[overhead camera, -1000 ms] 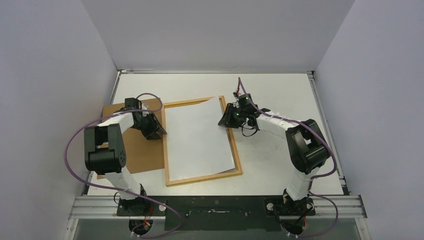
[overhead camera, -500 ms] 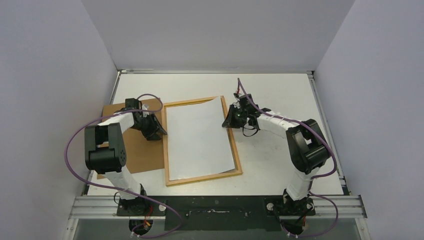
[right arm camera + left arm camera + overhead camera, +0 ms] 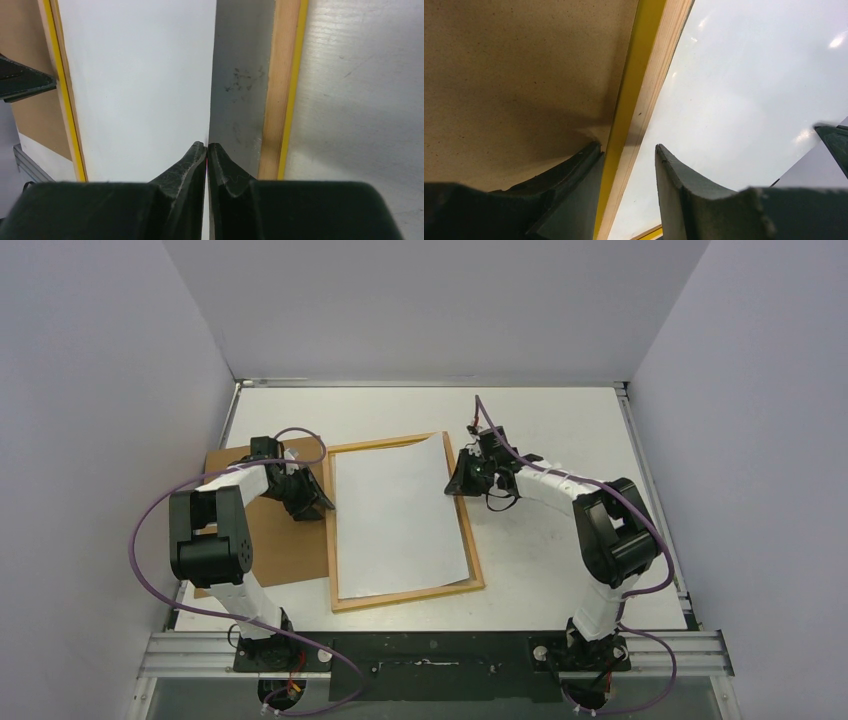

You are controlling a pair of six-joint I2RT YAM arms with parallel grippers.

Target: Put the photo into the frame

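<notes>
Over on the left a brown board (image 3: 262, 540) lies flat on the table (image 3: 550, 570), its right edge tucked up against the frame (image 3: 410, 597). The left arm reaches across the board, and the left gripper (image 3: 627, 145) comes down on the frame's left rail. Its jaws stand apart with the rail between them. One finger (image 3: 574, 172) rests on the board side, hard against the rail's yellow edge. The other sits on the glossy surface inside the frame, with a sliver of gap to the wood, so it straddles the rail rather than squeezing it. The frame lies face down in the middle of the table, turned a little off square. Its pale wood back is up, and only a thin line of yellow shows along its sides. The photo (image 3: 400, 520) lies inside it with its blank white back up. It fills most of the opening, and its far right corner rides up over the far rail. Its right edge stands a little off the grey surface beneath and throws a shadow there, just short of the right rail. The right gripper (image 3: 206, 145) has its fingers pressed together on that right edge, toward the far end, pinching the paper between the tips. The right arm stretches in from the near right.
</notes>
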